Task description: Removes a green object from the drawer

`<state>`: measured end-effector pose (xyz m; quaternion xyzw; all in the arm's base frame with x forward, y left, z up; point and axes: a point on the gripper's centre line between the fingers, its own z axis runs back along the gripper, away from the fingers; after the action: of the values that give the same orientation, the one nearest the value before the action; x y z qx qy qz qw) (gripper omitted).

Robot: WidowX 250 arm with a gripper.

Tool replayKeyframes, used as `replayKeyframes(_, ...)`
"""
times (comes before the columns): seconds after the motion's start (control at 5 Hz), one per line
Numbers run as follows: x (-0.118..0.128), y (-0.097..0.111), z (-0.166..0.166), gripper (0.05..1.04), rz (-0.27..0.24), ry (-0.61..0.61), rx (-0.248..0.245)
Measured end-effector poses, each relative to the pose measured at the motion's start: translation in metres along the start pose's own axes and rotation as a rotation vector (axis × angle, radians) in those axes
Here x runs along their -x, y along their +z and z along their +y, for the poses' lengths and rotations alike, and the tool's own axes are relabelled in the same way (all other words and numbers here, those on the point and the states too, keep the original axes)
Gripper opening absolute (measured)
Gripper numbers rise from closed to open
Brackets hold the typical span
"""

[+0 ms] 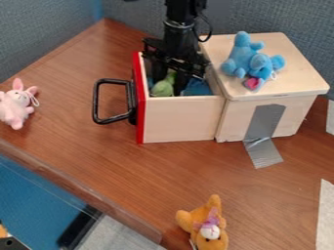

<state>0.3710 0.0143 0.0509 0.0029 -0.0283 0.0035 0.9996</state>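
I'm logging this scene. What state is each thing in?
Red-fronted wooden drawer: pulled open.
Green soft toy: inside the drawer.
Black two-finger gripper: in the drawer, fingers apart.
Blue plush toy: resting on wooden cabinet.
Pink plush rabbit: lying on brown tabletop.
Orange plush toy: lying on tabletop.
Silver tape strip: stuck to cabinet and tabletop.

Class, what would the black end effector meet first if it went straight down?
Probably the rounded, soft-looking green toy inside the red-fronted wooden drawer, seemingly just below the end effector; depth is unclear.
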Motion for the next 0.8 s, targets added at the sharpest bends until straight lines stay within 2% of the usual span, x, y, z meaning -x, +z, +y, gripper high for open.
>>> replayKeyframes(0.2,0.0,0.032,0.0,0.402,-0.064,-0.009,0.028)
replayKeyframes(0.4,0.019,0.073,0.004,0.393,-0.146,-0.009,0.053)
replayKeyframes(0.6,0.059,0.083,0.015,0.392,-0.14,-0.018,0.063)
replayKeyframes(0.8,0.097,0.065,0.021,0.392,-0.07,-0.046,0.012)
